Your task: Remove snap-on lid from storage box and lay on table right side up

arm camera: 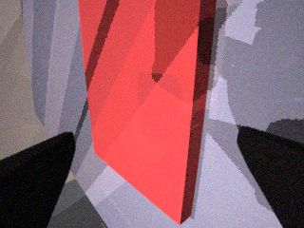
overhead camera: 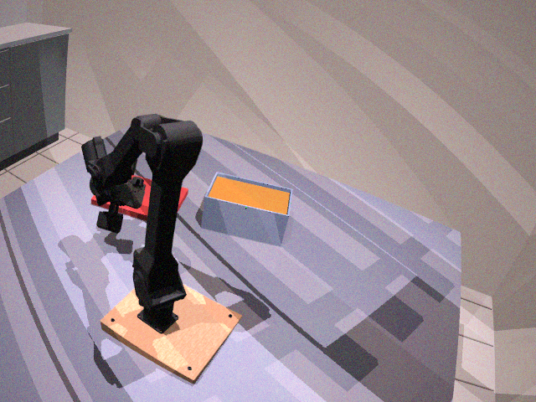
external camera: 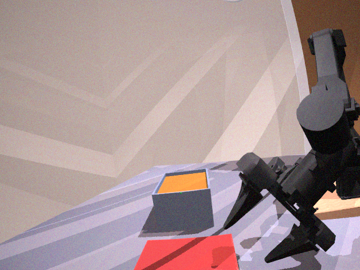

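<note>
Exterior view, left to right.

Item 1, box [external camera: 182, 207]: grey-blue, open at the top, orange inside, standing square on the desk [external camera: 87, 229]. No cover on it.

Item 2, lid [external camera: 189, 252]: red, flat on the desk just in front of the box, apart from it, crossed by a dark shadow band. Whether the upper face is the right side cannot be told from these views; it appears plain and level.

Item 3, hand [external camera: 247, 241]: black, fingers spread wide, holding nothing. One fingertip [external camera: 229, 225] sits just beside the lid's far right corner, the other lower right, near the desk. The wrist view shows the lid between and beyond the two dark fingers, touching neither.

Item 4, arm [overhead camera: 167, 208]: in the top view it folds over the lid from its wooden base board [overhead camera: 203, 354]; the cabinet [overhead camera: 30, 86] stands well apart at the far left.

Step in hand, as judged: the release looks done and the job close to finished; what remains is pulling clear. To do it well, lift the hand straight up and away with the fingers kept spread, so neither tip catches the lid's edge and slides or tips it. Retreat toward the base rather than across the box, which must not be nudged.
</note>
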You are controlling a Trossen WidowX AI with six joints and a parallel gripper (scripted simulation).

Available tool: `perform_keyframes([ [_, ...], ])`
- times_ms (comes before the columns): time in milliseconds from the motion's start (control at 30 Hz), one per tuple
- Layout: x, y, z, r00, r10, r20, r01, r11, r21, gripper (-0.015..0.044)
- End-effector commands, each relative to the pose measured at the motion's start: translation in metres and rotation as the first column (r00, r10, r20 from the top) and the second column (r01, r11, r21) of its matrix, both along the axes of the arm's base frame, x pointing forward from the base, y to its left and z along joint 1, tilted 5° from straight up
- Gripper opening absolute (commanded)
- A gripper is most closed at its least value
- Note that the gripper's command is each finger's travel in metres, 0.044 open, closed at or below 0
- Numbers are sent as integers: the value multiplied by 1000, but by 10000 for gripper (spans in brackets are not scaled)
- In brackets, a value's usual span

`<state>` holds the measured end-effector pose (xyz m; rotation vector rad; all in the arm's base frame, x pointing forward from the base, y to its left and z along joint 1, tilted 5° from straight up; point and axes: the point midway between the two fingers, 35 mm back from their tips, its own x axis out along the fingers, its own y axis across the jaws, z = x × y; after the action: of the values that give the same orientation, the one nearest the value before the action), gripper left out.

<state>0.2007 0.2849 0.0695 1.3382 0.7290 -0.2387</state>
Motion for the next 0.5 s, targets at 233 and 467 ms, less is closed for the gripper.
perform_keyframes([
  [233,-22,-9,-2,1000,-4,-1,4,1000,-2,440],
  [467,-35,-14,-3,1000,-4,-3,4,1000,-2,440],
])
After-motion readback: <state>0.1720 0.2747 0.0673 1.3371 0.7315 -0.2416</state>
